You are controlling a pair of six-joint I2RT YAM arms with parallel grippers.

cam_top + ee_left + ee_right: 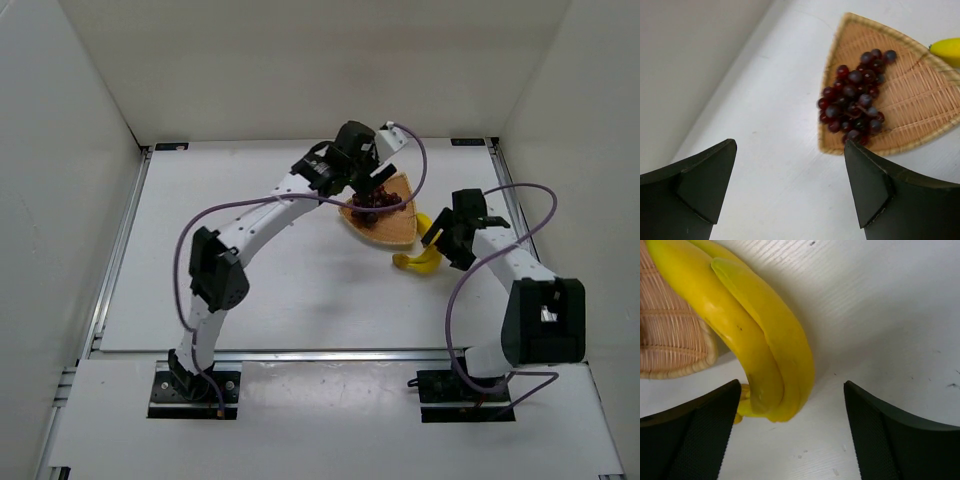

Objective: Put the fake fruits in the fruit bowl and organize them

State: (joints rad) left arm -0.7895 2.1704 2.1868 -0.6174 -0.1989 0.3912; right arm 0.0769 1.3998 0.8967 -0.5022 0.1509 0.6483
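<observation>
- Top external view shows me the left gripper (pixel 378 188) poised above the fruit bowl (pixel 392 235), which sits right of centre on the table (pixel 250 280).
- Its jaws are spread wide with nothing between them.
- The grapes (pixel 855 100) lie inside the bowl on the weave, crowded toward its left edge. I take that part as done, and their spot leaves the wider bare weave free for the other fruit.
- The bananas (pixel 765 340) lie on the table at the bowl's near-right side, pressed against its rim or very nearly so.
- The right gripper (pixel 792 385) hangs low over them with jaws parted, one finger on each side of the bunch's near end and nothing clasped. I read this as lining up for a pinch across the bunch.
- My worry is that a curved, smooth bunch may twist in the pinch, or shove the light bowl and disturb the grapes.
</observation>
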